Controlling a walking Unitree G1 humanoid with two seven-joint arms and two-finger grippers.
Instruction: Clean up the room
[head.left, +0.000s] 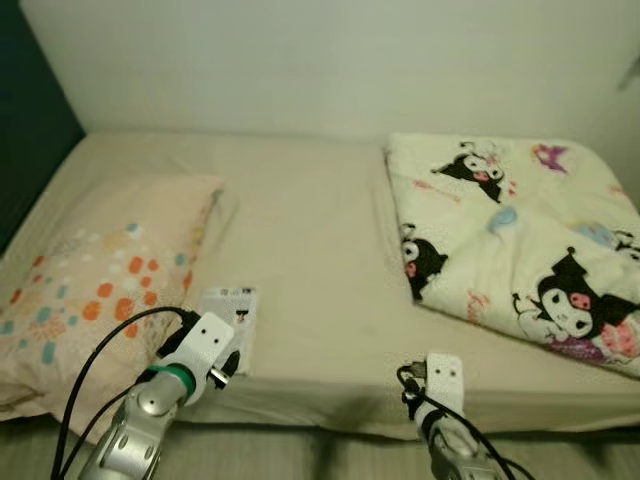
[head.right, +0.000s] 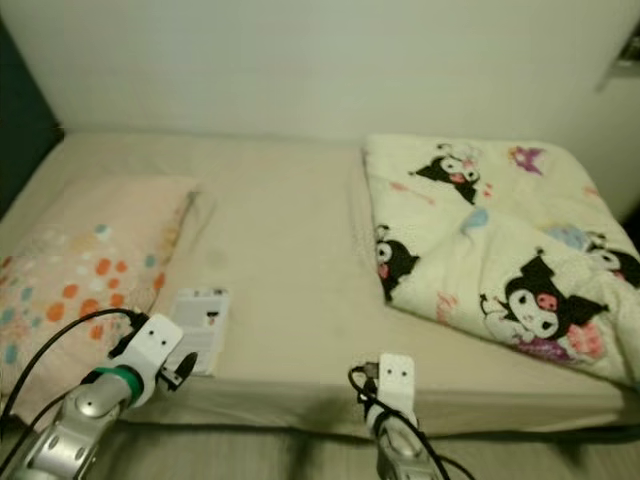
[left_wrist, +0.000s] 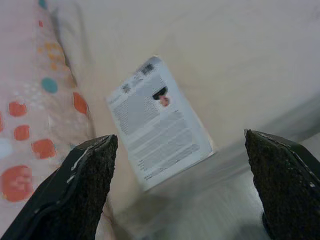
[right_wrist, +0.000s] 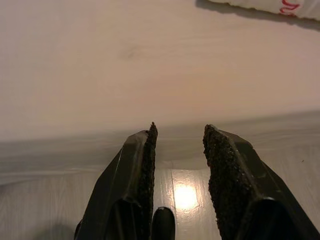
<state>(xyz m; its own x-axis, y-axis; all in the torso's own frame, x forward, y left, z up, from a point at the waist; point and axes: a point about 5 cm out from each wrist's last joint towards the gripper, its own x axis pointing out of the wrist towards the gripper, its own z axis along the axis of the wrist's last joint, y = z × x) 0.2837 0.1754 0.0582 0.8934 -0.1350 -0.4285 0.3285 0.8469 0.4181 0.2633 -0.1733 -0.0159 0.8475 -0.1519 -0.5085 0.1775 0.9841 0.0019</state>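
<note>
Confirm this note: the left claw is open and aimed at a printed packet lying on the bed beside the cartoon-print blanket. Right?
Not quite. The left claw is open and aimed at the printed packet, but the packet lies on the bed beside the dotted pillow, not the cartoon-print blanket. The left eye view shows this.

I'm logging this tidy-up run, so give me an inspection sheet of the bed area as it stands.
Surface: beige bed sheet, flat.
Job's things: white printed card near the front edge, beside the pillow.
Clutter: dotted pillow at left; cartoon blanket folded at right.
Grippers: left gripper open, aimed at the card; right gripper slightly open, at the bed's edge, holding nothing.
Cables: black cable looping along the left arm.
Surroundings: pale wall; wood floor.
</note>
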